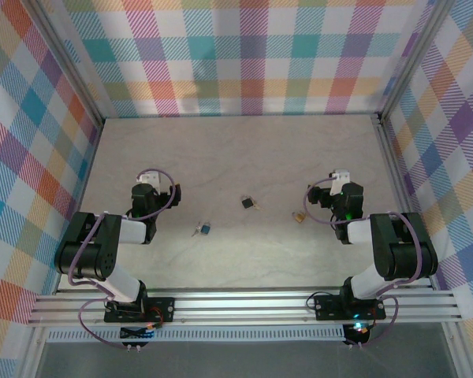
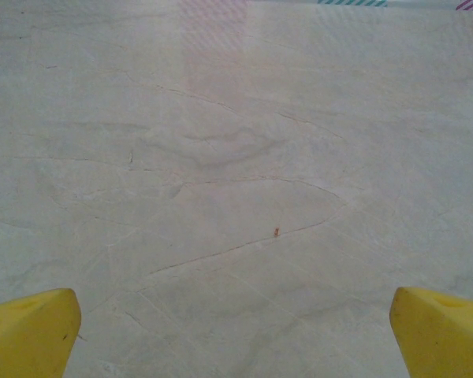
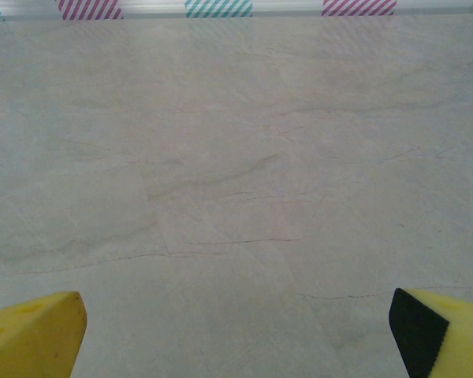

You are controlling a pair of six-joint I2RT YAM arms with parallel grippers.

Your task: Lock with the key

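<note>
Key [image 1: 202, 230] is seen flat on the worktop [image 1: 236, 150], its long axis nearly left to right, with the blue head turned right and the silver blade left. It is placed right of the left claw [image 2: 236, 323] and slightly nearer the bases, apart from it. The lock [image 1: 247, 203] is set further right, between the claws. A brass-gold item [image 1: 299, 216] is found just left of the right claw [image 3: 236, 323]. Both claws are held wide open, with nothing gripped.

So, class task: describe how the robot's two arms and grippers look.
The left arm and right arm have black joints, white tubes and looping purple cables. Gripper fingers are yellow wedges; one right finger shows a black face.
</note>
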